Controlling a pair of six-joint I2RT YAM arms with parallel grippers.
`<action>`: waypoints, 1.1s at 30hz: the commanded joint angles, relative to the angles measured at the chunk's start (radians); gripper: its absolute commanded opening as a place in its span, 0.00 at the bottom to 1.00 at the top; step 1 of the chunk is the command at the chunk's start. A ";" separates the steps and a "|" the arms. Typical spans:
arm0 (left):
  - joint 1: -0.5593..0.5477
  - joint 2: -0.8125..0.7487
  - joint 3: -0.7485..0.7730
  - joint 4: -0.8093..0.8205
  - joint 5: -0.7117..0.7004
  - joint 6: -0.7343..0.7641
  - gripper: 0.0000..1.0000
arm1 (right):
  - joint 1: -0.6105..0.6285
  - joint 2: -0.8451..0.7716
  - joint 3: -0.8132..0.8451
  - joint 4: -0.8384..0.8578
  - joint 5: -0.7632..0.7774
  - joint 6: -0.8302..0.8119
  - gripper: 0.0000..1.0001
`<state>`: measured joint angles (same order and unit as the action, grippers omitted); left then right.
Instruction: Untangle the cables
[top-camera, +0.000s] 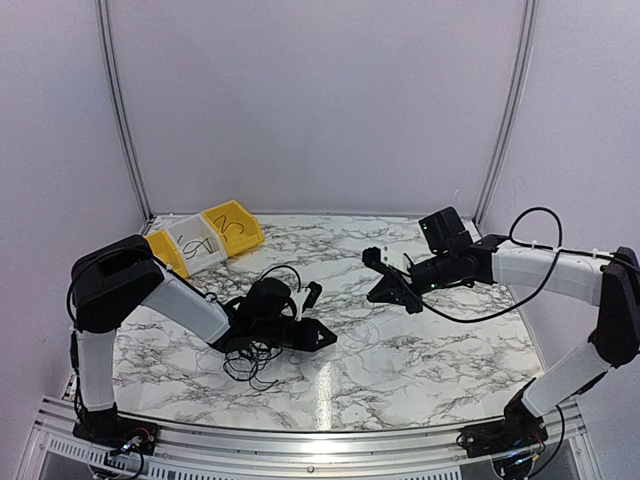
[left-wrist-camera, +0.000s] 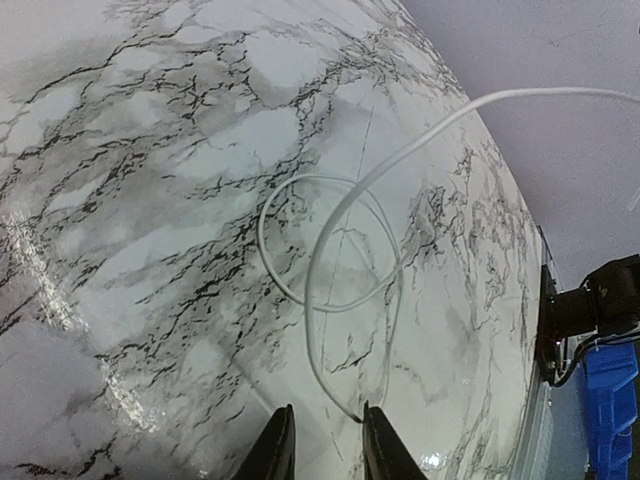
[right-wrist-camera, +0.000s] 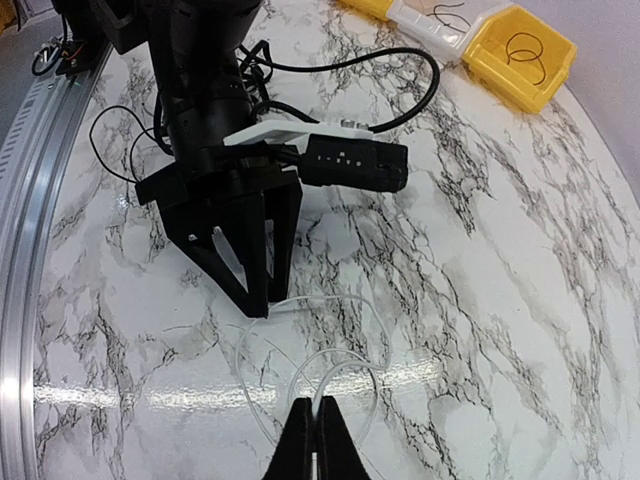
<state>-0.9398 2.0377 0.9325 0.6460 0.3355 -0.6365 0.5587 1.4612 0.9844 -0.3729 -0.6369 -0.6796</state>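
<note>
**Desk:** Where does the tangle sit?

**Photographer:** A white cable (left-wrist-camera: 307, 300) loops on the marble table (top-camera: 430, 350) just ahead of the left gripper (left-wrist-camera: 326, 412). Its end lies between fingers that stand part-way apart and do not nip it. The right gripper (right-wrist-camera: 315, 408), pressed together, seems to pinch the far stretch, which climbs off the table. The black cables (top-camera: 255, 362) bunch under and behind the left wrist.

**Desk:** How will it handle?

**Photographer:** Feather-light, limp, probably slick, so it may slide from a loose pinch. It is best taken near the end, clear of the loop.

**Desk:** Room to pull?

**Photographer:** There is open marble between the grippers and beyond the right one. The bins (top-camera: 215, 235) lie well behind the left gripper.
</note>
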 joint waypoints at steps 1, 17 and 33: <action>0.001 0.015 0.023 0.127 0.004 -0.042 0.22 | 0.009 0.008 0.005 0.023 0.025 0.000 0.00; 0.073 -0.156 -0.040 0.094 -0.053 -0.078 0.00 | 0.006 -0.025 -0.014 0.109 0.145 0.069 0.31; 0.262 -0.615 0.133 -0.825 -0.479 0.279 0.00 | 0.017 0.009 -0.037 0.137 0.265 0.044 0.65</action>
<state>-0.7357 1.4887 1.0260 0.1329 0.0341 -0.4801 0.5636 1.4551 0.9436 -0.2535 -0.4099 -0.6216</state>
